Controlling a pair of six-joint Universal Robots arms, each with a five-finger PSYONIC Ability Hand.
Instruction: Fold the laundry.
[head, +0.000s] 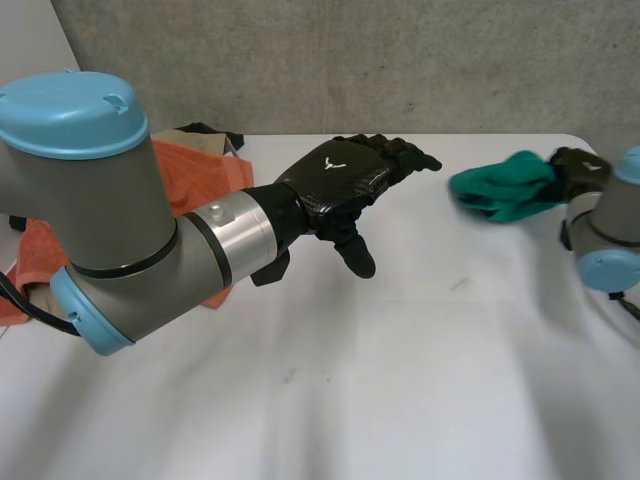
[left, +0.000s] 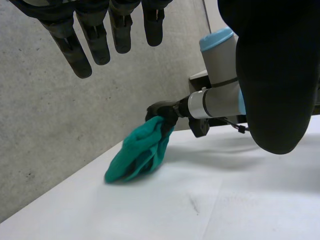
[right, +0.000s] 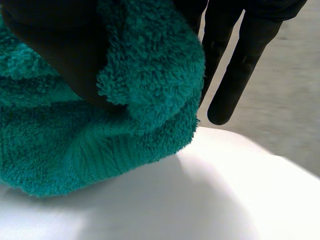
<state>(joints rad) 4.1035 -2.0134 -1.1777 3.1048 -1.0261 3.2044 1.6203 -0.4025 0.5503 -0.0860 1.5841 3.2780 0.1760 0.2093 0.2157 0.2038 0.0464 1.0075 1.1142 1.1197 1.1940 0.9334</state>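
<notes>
Left hand (head: 340, 180) open over the table, right hand (head: 580, 165) clamped on a bunched teal towel (head: 505, 185).

At the far left of the white table (head: 400, 400) lies a heap of orange cloths (head: 205, 170), partly behind the left arm (head: 120, 230). The left hand hovers over the middle of the table, back upward, its fingers (left: 100, 40) straight and apart, holding nothing. Well to its right, toward the far right of the table, the teal towel is gathered into a thick lump. The right hand grips the towel's right end: its thumb (right: 60, 55) presses into the terry pile and pinches a fold, while the outer fingers (right: 240, 65) stretch straight past the cloth.
</notes>
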